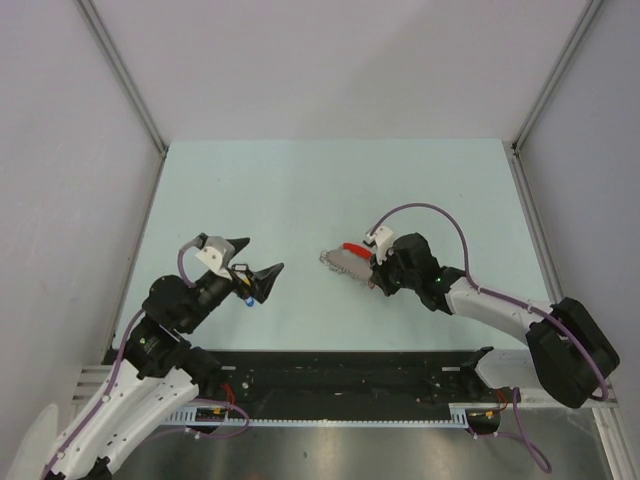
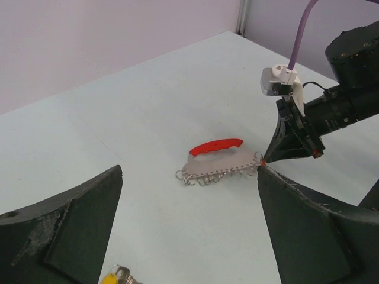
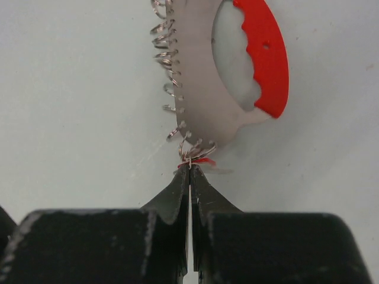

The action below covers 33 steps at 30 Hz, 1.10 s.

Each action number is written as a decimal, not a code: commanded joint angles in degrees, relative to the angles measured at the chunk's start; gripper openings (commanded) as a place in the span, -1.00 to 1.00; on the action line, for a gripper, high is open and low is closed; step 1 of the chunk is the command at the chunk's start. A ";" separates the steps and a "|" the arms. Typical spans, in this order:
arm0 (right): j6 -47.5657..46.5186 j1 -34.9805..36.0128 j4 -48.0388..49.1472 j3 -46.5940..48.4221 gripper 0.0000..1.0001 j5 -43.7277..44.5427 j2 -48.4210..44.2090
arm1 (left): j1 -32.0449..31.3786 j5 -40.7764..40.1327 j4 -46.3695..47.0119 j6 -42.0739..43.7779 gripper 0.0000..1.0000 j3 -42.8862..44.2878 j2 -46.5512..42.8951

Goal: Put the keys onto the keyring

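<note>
The keyring [image 1: 343,262] lies flat mid-table, its red band on the far side and a grey strip with small wire rings on the near side; it also shows in the left wrist view [image 2: 216,165] and the right wrist view [image 3: 204,89]. My right gripper [image 3: 189,168] is shut on a thin silvery key with a red head [image 3: 200,160], seen edge-on, held against the end ring of the strip. My left gripper [image 1: 260,256] is open and empty above the table, left of the keyring. A yellow-headed key [image 2: 112,276] and a blue-headed key [image 1: 247,298] lie below it.
The pale green table [image 1: 300,190] is bounded by grey walls with metal posts at the left, right and back. The black rail [image 1: 340,375] with the arm bases runs along the near edge. The right arm's purple cable [image 1: 425,210] arcs above its wrist.
</note>
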 commanded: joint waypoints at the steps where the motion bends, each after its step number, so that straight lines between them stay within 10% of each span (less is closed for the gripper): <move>1: 5.21 -0.40 -2.62 -0.64 -1.00 0.67 -5.48 | 0.90 -0.43 2.51 -1.34 1.00 -0.12 -0.33; 5: 10.82 -3.82 -3.22 0.32 -1.00 -3.01 -5.66 | 1.16 -1.04 1.81 -1.86 1.00 -0.04 0.19; 10: 15.75 -6.99 -6.30 0.42 -0.39 -4.61 -5.74 | 1.25 -1.14 1.28 -2.22 1.00 0.32 1.51; 15: 18.13 -7.61 -9.73 0.50 0.99 2.40 -12.32 | 2.56 -2.19 1.19 -3.53 1.00 0.32 2.48; 26: 24.46 -9.72 -18.08 0.50 0.99 34.91 -36.23 | 16.36 -2.01 -1.27 -9.86 1.00 2.86 9.07; 33: 21.39 -9.72 -21.42 0.50 0.99 40.39 -48.63 | 16.81 -12.55 -4.61 -11.36 1.00 4.27 5.65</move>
